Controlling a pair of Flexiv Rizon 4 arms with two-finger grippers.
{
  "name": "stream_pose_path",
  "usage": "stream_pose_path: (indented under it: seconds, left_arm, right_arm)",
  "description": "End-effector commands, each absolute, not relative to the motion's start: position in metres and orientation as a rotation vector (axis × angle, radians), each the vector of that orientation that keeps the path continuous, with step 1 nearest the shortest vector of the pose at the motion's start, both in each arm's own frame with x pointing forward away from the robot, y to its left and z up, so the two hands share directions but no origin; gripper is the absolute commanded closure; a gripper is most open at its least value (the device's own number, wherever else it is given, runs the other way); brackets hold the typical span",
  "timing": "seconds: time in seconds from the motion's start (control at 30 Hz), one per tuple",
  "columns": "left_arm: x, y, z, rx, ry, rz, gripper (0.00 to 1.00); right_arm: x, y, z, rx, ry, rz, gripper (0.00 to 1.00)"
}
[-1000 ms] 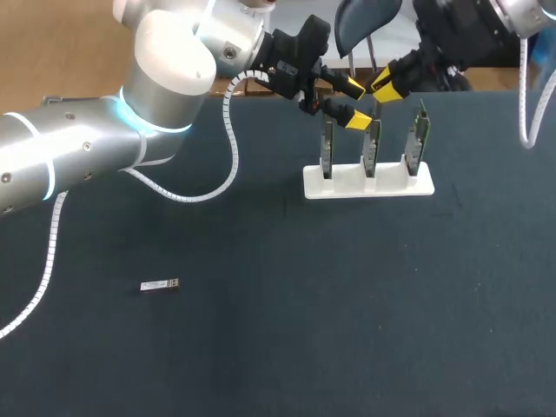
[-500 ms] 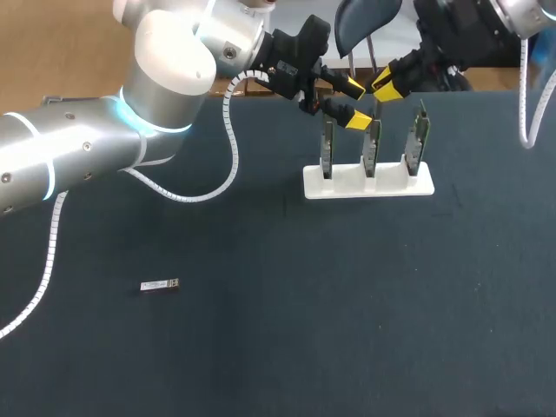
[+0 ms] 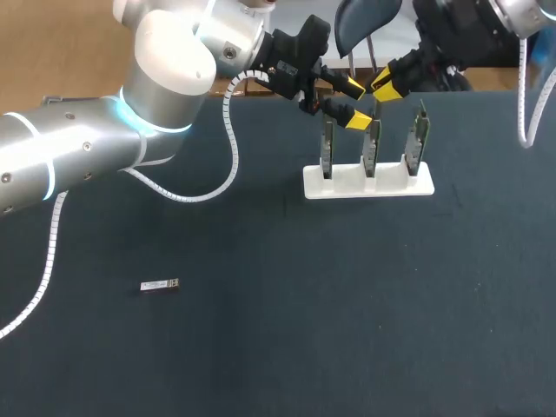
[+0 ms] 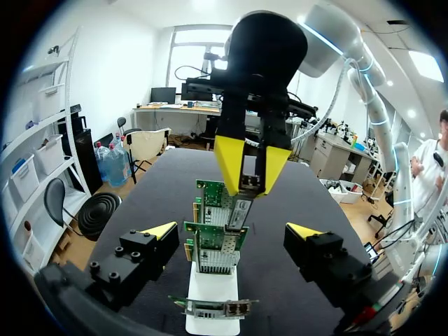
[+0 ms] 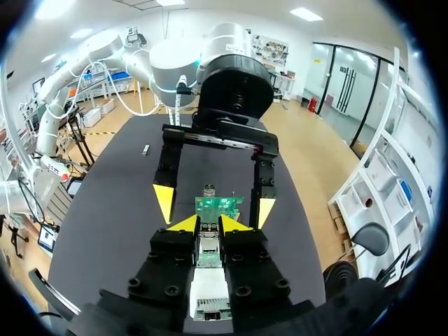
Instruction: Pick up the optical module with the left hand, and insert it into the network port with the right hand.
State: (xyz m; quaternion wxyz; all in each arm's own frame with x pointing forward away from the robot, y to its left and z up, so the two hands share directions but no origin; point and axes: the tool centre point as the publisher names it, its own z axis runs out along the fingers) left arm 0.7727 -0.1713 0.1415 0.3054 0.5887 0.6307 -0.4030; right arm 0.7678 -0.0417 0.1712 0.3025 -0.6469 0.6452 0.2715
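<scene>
My right gripper (image 3: 387,87) hangs above the middle network card (image 3: 372,143) of a white stand (image 3: 400,185) and is shut on a small silver optical module (image 4: 240,210). In the right wrist view the module (image 5: 208,248) sits between the right gripper's (image 5: 209,225) yellow tips, pointing down at a green card (image 5: 218,206). My left gripper (image 3: 354,103) is open just left of it, above the stand, with nothing in it. From the left wrist, the left gripper (image 4: 231,234) frames the cards, and the right gripper (image 4: 250,175) is straight ahead.
A second silver module (image 3: 160,285) lies flat on the dark table at the left front, far from both arms; it also shows small in the right wrist view (image 5: 145,148). The stand holds three upright cards, including the left card (image 3: 327,143) and the right card (image 3: 420,135).
</scene>
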Motion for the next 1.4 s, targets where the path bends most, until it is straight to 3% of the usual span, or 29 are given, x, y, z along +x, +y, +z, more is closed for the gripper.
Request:
stream_pose_path:
  seconds: [0.03,1.4]
  left_arm:
    - [0.7744,-0.1719,0.1416,1.563,1.67,-1.068,0.0]
    - [0.7744,-0.1719,0.1416,1.563,1.67,-1.068,0.0]
  right_arm:
    - [0.7711,-0.0412,0.1677,-1.721,1.716,0.72,1.0]
    - [0.7698,-0.0421,0.1729,-1.735,1.704,0.713,1.0]
